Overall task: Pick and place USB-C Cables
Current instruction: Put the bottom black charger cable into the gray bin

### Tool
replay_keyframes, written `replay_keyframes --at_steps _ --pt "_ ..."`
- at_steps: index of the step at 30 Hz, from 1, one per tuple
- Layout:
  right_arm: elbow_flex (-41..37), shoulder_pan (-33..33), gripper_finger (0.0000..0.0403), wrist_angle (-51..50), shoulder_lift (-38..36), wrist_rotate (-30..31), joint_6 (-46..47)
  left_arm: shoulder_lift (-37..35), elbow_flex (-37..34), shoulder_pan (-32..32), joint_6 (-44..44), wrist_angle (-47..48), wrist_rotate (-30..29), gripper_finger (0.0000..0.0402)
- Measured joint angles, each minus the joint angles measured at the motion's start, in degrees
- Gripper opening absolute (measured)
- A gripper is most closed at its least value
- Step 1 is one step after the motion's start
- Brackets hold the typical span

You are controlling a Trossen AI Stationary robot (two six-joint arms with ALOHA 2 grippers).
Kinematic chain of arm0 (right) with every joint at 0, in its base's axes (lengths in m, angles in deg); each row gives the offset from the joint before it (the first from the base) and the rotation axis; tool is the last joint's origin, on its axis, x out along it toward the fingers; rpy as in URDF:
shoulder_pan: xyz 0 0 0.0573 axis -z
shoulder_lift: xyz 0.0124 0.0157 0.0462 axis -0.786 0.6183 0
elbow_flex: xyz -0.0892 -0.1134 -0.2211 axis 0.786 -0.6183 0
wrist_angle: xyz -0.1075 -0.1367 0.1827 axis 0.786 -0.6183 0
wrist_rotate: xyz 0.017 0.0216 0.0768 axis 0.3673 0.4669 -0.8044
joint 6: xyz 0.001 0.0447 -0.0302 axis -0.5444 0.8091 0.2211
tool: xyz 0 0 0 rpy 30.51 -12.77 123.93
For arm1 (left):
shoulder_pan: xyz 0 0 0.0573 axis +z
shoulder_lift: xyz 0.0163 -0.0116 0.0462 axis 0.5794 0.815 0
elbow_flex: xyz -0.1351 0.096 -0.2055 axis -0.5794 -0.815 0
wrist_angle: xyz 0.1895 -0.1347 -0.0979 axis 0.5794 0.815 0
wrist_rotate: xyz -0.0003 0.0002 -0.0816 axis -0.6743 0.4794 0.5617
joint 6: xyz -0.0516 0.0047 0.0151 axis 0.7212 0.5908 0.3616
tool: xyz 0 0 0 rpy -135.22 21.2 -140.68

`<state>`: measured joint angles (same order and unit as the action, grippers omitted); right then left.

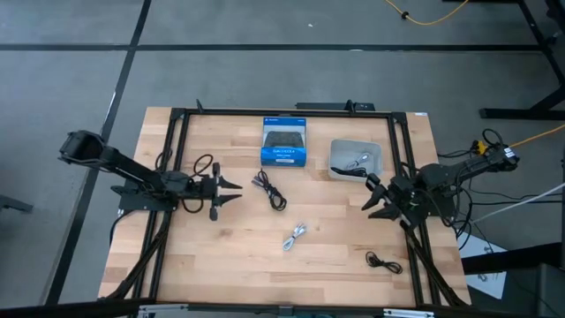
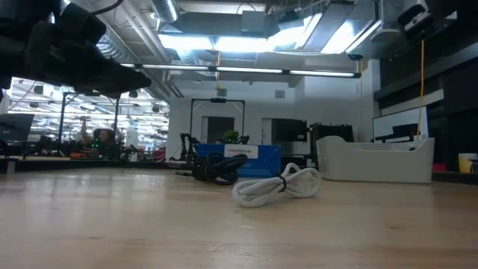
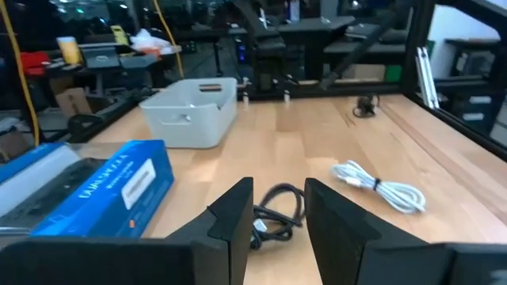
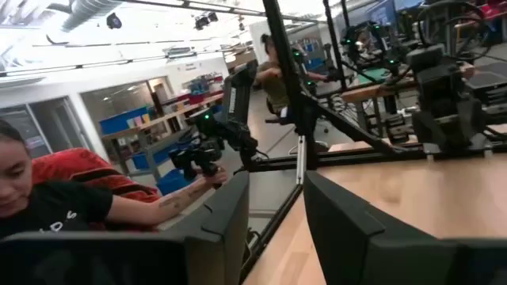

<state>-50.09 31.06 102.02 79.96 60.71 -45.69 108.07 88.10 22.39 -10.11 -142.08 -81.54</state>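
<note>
High view, items listed left to right across the pale wooden desk (image 1: pixel 229 256).

1. Left gripper (image 1: pixel 231 193), at about 9 o'clock on the desk, dark jaws spread, pointing toward the centre and holding nothing.
2. The left arm's own thin black wiring in a loose loop (image 1: pixel 203 164), just beside the left gripper on its far side.
3. Black USB-C cable in a small untidy coil (image 1: pixel 270 191), just past the open left jaws, near centre; also seen between the fingers in the left wrist view (image 3: pixel 275 212).
4. Blue-and-black rectangular box (image 1: pixel 284 142), at 12 o'clock, lying flat.
5. White-grey USB-C cable, bundled (image 1: pixel 295 236), toward 6 o'clock from centre; nearest item in the low view (image 2: pixel 276 184).
6. Grey open plastic bin (image 1: pixel 340 168), at about 1 o'clock, with a light-coloured cable (image 1: pixel 357 163) lying inside it.
7. Small black coiled cable (image 1: pixel 383 261), at about 5 o'clock, well apart from the others.
8. Right gripper (image 1: pixel 374 196), at 3 o'clock near the bin, jaws spread and empty.

Handling, as judged: the coils look light, limp and springy, likely to slide on the wood or unwind if caught by a single strand. Best hold is across the bunched middle of a coil, where several strands lie together, not at a connector end.
</note>
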Motion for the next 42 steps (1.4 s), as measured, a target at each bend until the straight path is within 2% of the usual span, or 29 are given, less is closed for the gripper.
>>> replay_keyframes --at_steps 7,12,15,18,23,25,33,42 --pt "2.8 0.0 0.0126 -3.4 0.0 -1.7 -0.1 4.1 0.0 0.0 0.2 0.1 2.9 0.0108" --pt "3.0 0.0 0.0126 -6.2 0.0 -1.6 -0.2 6.1 0.0 1.7 0.2 0.1 -1.3 0.0108" --pt "3.0 0.0 0.0126 -6.7 0.0 -1.3 -0.2 6.2 0.0 4.8 0.2 0.3 -1.2 0.0108" --pt "3.0 0.0 0.0126 -6.6 0.0 -1.2 -0.2 6.2 0.0 8.9 0.4 3.5 2.1 0.0108" --pt "3.0 0.0 0.0126 -6.6 0.0 -1.2 -0.2 6.2 0.0 15.9 1.8 6.1 11.9 0.0108" --pt "3.0 0.0 0.0126 -6.6 0.0 -1.2 -0.2 6.2 0.0 18.1 1.8 6.0 13.7 0.0106" --pt "3.0 0.0 0.0126 -6.5 0.0 -1.2 -0.2 6.0 0.0 20.8 3.2 6.1 7.7 0.0106" --pt "3.0 0.0 0.0126 -6.5 0.0 -1.2 -0.2 6.0 0.0 20.8 3.2 6.1 7.1 0.0106"
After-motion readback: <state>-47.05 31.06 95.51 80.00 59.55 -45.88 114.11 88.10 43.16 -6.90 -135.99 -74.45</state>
